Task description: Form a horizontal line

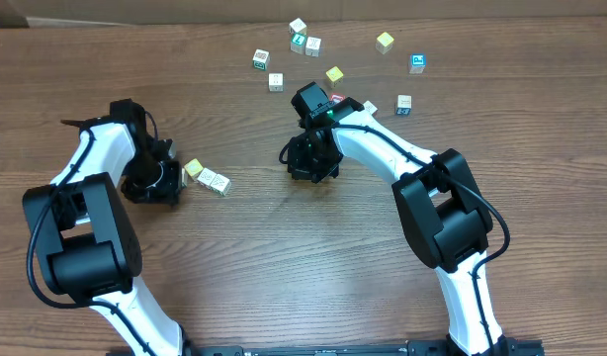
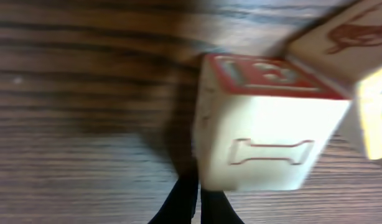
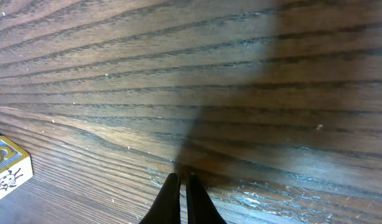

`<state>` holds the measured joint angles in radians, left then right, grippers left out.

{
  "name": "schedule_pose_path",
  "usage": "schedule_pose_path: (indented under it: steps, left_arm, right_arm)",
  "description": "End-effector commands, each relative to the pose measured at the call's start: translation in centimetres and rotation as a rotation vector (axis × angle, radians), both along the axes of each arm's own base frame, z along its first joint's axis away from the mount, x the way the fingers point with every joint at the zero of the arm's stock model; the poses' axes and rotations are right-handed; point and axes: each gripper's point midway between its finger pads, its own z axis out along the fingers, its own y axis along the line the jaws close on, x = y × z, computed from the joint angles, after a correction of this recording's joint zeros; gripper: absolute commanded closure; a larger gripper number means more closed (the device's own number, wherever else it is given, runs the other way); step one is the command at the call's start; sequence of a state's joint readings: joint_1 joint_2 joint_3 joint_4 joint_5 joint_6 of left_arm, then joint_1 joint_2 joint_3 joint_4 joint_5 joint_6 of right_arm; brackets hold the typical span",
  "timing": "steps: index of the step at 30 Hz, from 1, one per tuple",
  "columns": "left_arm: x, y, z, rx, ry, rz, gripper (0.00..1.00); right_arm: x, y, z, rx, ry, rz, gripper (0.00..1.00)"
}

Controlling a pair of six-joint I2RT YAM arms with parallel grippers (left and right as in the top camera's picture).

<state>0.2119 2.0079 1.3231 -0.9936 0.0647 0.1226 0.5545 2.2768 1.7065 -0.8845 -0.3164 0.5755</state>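
Observation:
Three small wooden cubes lie touching on the table, left of centre: a yellow-faced cube (image 1: pixel 194 169) and two pale cubes (image 1: pixel 215 182). My left gripper (image 1: pixel 175 184) is just left of them, low at the table. In the left wrist view its fingers (image 2: pixel 197 200) are shut and empty, with the tips at the lower left edge of a pale cube with a red-edged top and a letter I (image 2: pixel 265 130). A second cube (image 2: pixel 340 34) and a yellow face (image 2: pixel 374 118) lie behind it. My right gripper (image 1: pixel 308 163) is shut and empty over bare wood (image 3: pixel 183 182).
Several more letter cubes are scattered at the back: green-marked ones (image 1: pixel 261 59) (image 1: pixel 299 42), pale ones (image 1: pixel 276 81) (image 1: pixel 312 45), yellow ones (image 1: pixel 334 75) (image 1: pixel 385 42), blue-marked ones (image 1: pixel 417 63) (image 1: pixel 404 104). One cube (image 3: pixel 7 168) shows at the right wrist view's left edge.

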Motion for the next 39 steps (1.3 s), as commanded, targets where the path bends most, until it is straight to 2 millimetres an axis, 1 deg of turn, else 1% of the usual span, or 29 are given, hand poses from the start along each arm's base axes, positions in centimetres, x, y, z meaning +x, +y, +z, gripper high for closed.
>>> schedule_pose_path:
  steps: [1, 3, 6, 11, 14, 16, 20, 25, 29, 33, 35, 39]
  left_arm:
    - [0.3, 1.1, 0.0, 0.040, 0.002, 0.031, 0.96]
    - [0.3, 1.1, 0.0, 0.038, 0.000, 0.034, 0.96]
    - [0.8, 0.4, 0.0, 0.000, -0.020, 0.037, 0.96]
    - [0.9, 0.3, 0.0, -0.011, -0.023, 0.039, 0.96]
    - [1.4, -0.8, 0.2, -0.077, -0.048, 0.045, 0.96]
    - [1.7, -1.0, 0.2, -0.086, -0.059, 0.059, 0.96]
    - [2.1, -0.8, 0.2, -0.080, -0.075, 0.078, 0.96]
    - [2.3, -0.1, 0.1, -0.047, -0.080, 0.102, 0.96]
    - [2.1, 1.3, 0.0, 0.010, -0.070, 0.161, 0.96]
    - [2.3, 1.9, 0.0, 0.014, -0.080, 0.207, 0.96]
    - [2.7, 1.9, 0.0, 0.014, -0.094, 0.232, 0.96]
    - [3.8, 0.8, 0.1, -0.058, -0.137, 0.236, 0.96]
  right_arm:
    - [0.1, -2.0, -1.9, -0.100, -0.007, -0.011, 0.96]
    - [0.1, -2.0, -1.9, -0.100, -0.007, -0.011, 0.96]
    - [0.1, -2.0, -1.9, -0.100, -0.007, -0.011, 0.96]
    - [0.1, -2.0, -1.9, -0.100, -0.007, -0.011, 0.96]
    - [0.1, -2.0, -1.9, -0.100, -0.007, -0.011, 0.96]
    - [0.1, -2.0, -1.9, -0.100, -0.007, -0.011, 0.96]
    - [0.1, -2.0, -1.9, -0.100, -0.006, -0.011, 0.96]
    - [0.1, -2.0, -1.9, -0.100, -0.006, -0.011, 0.96]
    - [0.1, -2.0, -1.9, -0.100, -0.006, -0.011, 0.96]
    - [0.1, -2.0, -1.9, -0.100, -0.007, -0.011, 0.96]
    - [0.1, -2.0, -1.9, -0.100, -0.007, -0.011, 0.96]
    - [0.1, -2.0, -1.9, -0.100, -0.007, -0.011, 0.96]
